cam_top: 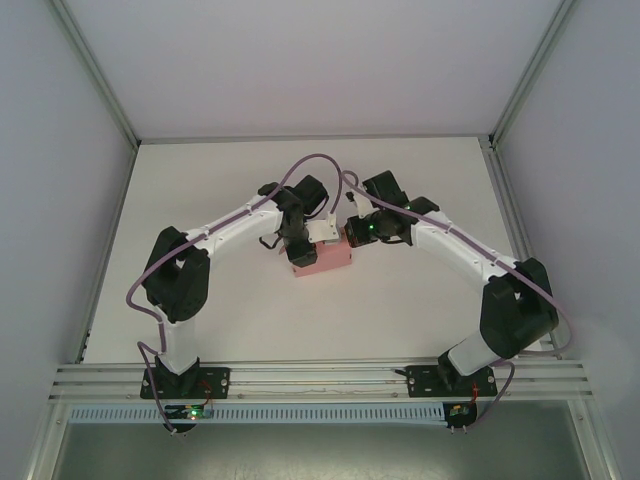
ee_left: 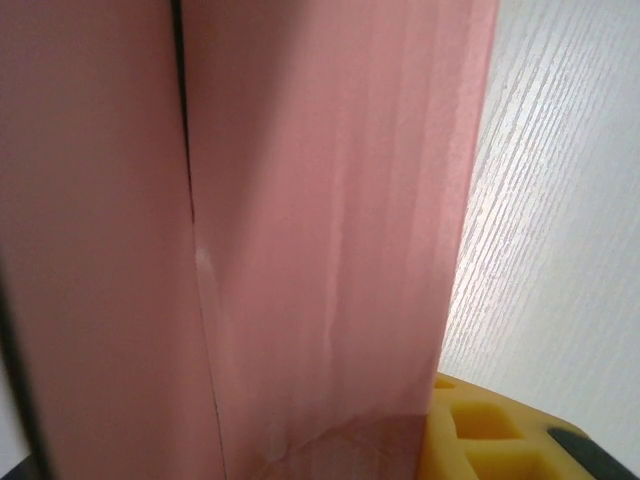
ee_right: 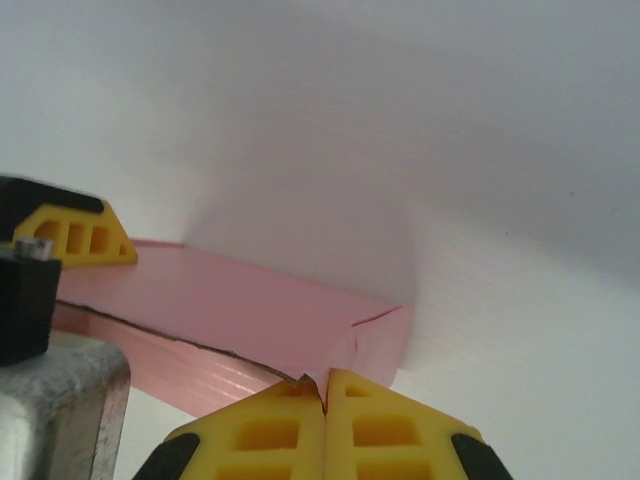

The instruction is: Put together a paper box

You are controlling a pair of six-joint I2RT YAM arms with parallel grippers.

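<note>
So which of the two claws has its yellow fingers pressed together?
The right gripper: its two fingers meet at the paper box's near corner. The left gripper shows one finger, set against the box's side.

Count:
- 1 pink box [cam_top: 322, 258]
- 2 arms: left arm [cam_top: 230, 226], right arm [cam_top: 462, 250]
- 2 grippers, one per arm: left gripper [cam_top: 303, 250], right gripper [ee_right: 323, 400]
- Yellow pads [ee_right: 270, 435]: right wrist view has 3 (right's own 2, plus 1 of the left's). Left wrist view has 1.
- 2 purple cables [cam_top: 320, 156], one per arm
- 3 green LEDs [cam_top: 372, 228] lit
- 1 white table [cam_top: 300, 320]
- 3 grey walls [cam_top: 300, 60] round it
</note>
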